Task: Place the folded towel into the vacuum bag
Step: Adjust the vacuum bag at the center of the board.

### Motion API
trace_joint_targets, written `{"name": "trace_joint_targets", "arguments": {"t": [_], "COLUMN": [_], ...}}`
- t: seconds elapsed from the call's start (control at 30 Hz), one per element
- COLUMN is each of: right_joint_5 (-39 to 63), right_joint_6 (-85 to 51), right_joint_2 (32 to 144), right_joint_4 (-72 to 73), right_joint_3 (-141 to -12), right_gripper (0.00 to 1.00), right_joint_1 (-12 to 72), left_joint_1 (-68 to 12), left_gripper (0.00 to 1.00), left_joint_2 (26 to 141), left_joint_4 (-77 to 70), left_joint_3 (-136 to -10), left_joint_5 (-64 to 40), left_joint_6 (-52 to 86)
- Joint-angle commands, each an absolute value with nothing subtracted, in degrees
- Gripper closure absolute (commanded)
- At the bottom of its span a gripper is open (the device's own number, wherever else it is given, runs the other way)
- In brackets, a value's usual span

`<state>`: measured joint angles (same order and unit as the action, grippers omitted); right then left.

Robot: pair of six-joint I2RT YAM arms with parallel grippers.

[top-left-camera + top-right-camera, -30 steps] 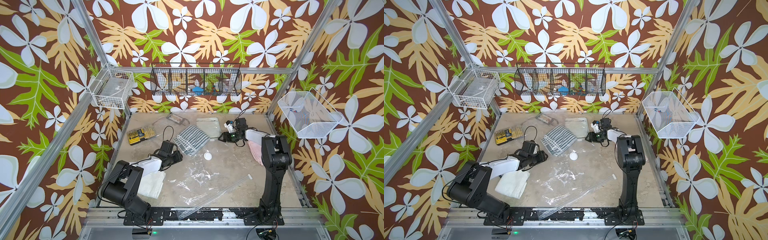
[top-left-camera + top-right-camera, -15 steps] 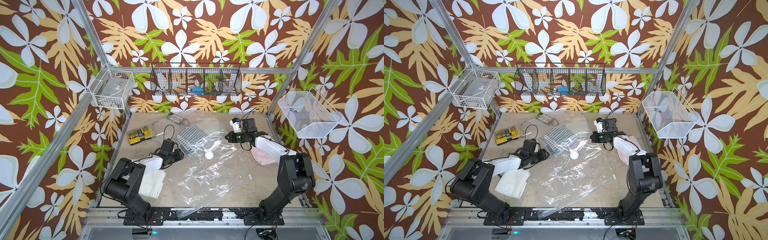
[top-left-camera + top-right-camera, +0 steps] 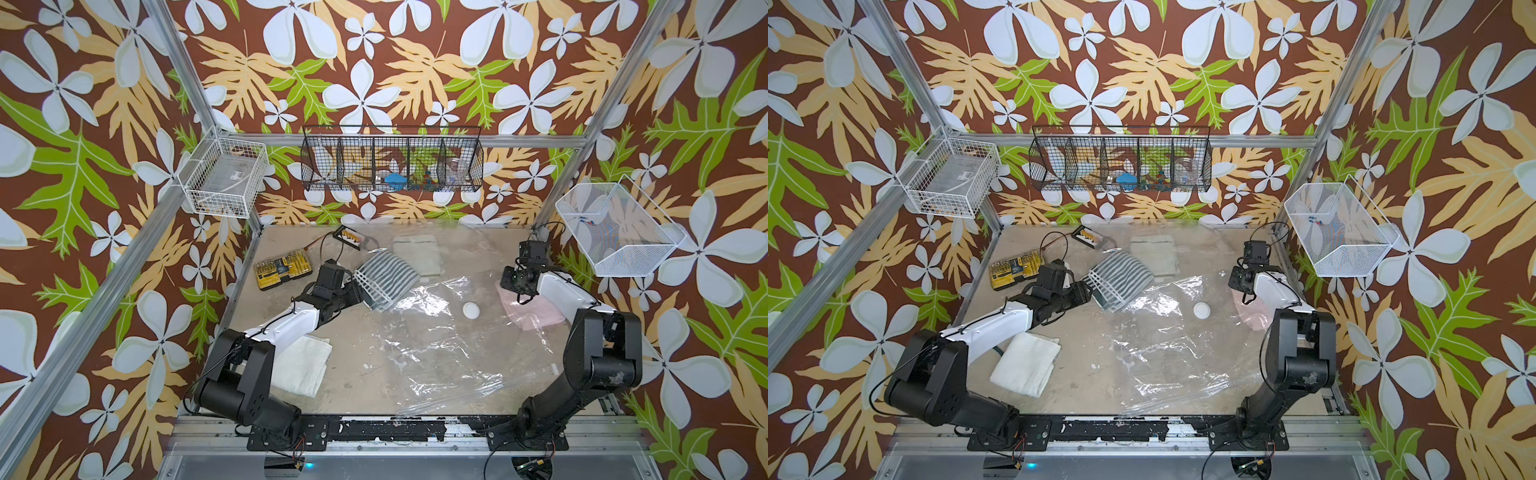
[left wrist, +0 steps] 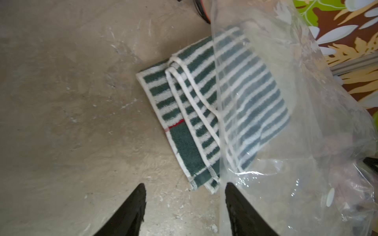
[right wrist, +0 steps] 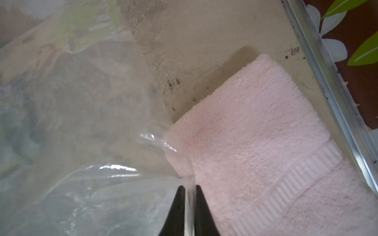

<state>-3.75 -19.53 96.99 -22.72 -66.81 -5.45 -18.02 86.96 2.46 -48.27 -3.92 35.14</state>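
Since a second ago the right arm has swung from 12 o'clock out to 2 o'clock, dragging the bag (image 3: 436, 345) wide across the table's middle. The striped towel (image 4: 184, 114) lies at about 11 o'clock, half bare and half under clear plastic. Whether that half is inside the mouth or only beneath the bag, I cannot tell. The left claw (image 4: 185, 185) stands apart and empty, just beside the towel's near corner. The right claw (image 5: 189, 187) is clamped on the bag's edge, above a pink towel (image 5: 266, 143). The step in hand looks like feeding the towel in. Next, the left claw should grip the bare edge and push it toward 3 o'clock while the mouth stays lifted.
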Motion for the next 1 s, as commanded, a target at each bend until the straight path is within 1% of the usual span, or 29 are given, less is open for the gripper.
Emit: {"name": "trace_joint_targets", "arguments": {"t": [0.0, 0.03, 0.07, 0.1, 0.13, 0.2, 0.23, 0.3, 0.37, 0.43, 0.5, 0.6, 0.7, 0.77, 0.87, 0.97], "right_joint_5": [-12.2, -14.5, -17.3, -19.9, -22.4, -24.2, -22.8, -15.5, -6.4, -3.8, -3.0, -0.3, 3.0, 4.3, 3.0, 3.1], "right_joint_6": [-20.4, -20.7, -20.7, -20.7, -20.8, -21.1, -21.4, -22.7, -26.3, -28.0, -28.2, -27.3, -26.9, -26.7, -25.0, -24.4], "right_joint_2": [96.7, 96.1, 95.2, 94.4, 93.7, 92.3, 91.6, 90.5, 90.4, 92.6, 96.6, 102.1, 103.4, 103.2, 104.4, 107.3], "right_joint_4": [-25.0, -25.6, -26.1, -26.5, -27.2, -28.3, -28.6, -27.8, -24.9, -23.0, -23.0, -23.7, -21.8, -20.3, -20.1, -20.0], "right_joint_3": [-68.0, -68.3, -68.3, -68.3, -68.6, -69.1, -69.5, -69.2, -67.8, -68.2, -70.2, -71.1, -68.5, -66.4, -64.9, -63.3], "right_gripper": [0.6, 0.5, 0.42, 0.38, 0.36, 0.35, 0.36, 0.38, 0.39, 0.39, 0.39, 0.4, 0.4, 0.4, 0.4, 0.4], "right_joint_1": [-4.4, -3.7, -2.2, -0.6, 1.2, 5.4, 8.0, 14.4, 22.4, 30.0, 33.2, 32.0, 28.8, 26.7, 23.9, 18.9], "left_joint_1": [-16.1, -15.5, -15.0, -15.0, -14.9, -14.4, -13.7, -11.7, -9.9, -9.3, -9.2, -9.1, -9.1, -9.2, -9.1, -8.7], "left_gripper": [0.33, 0.32, 0.3, 0.28, 0.26, 0.25, 0.25, 0.25, 0.26, 0.26, 0.26, 0.25, 0.25, 0.25, 0.26, 0.25], "left_joint_2": [88.0, 88.1, 88.5, 89.1, 90.3, 93.1, 94.5, 96.7, 98.6, 100.1, 101.7, 105.1, 109.1, 110.5, 111.4, 109.2], "left_joint_4": [3.7, 2.8, 2.1, 2.0, 2.1, 2.1, 1.9, 1.5, 1.1, 0.8, -0.1, -1.4, -0.1, 0.4, 1.2, 1.1], "left_joint_3": [-48.9, -48.9, -49.5, -50.5, -51.8, -54.4, -55.6, -57.4, -59.3, -61.3, -63.5, -66.7, -70.3, -71.4, -72.2, -70.8], "left_joint_5": [-4.2, -5.0, -5.5, -5.6, -5.8, -6.7, -7.2, -7.8, -7.9, -6.9, -7.5, -11.4, -14.5, -13.7, -12.4, -9.9], "left_joint_6": [34.7, 34.7, 34.4, 33.8, 33.0, 32.2, 32.3, 32.2, 31.6, 29.9, 28.1, 25.9, 23.2, 22.0, 20.6, 20.1]}}
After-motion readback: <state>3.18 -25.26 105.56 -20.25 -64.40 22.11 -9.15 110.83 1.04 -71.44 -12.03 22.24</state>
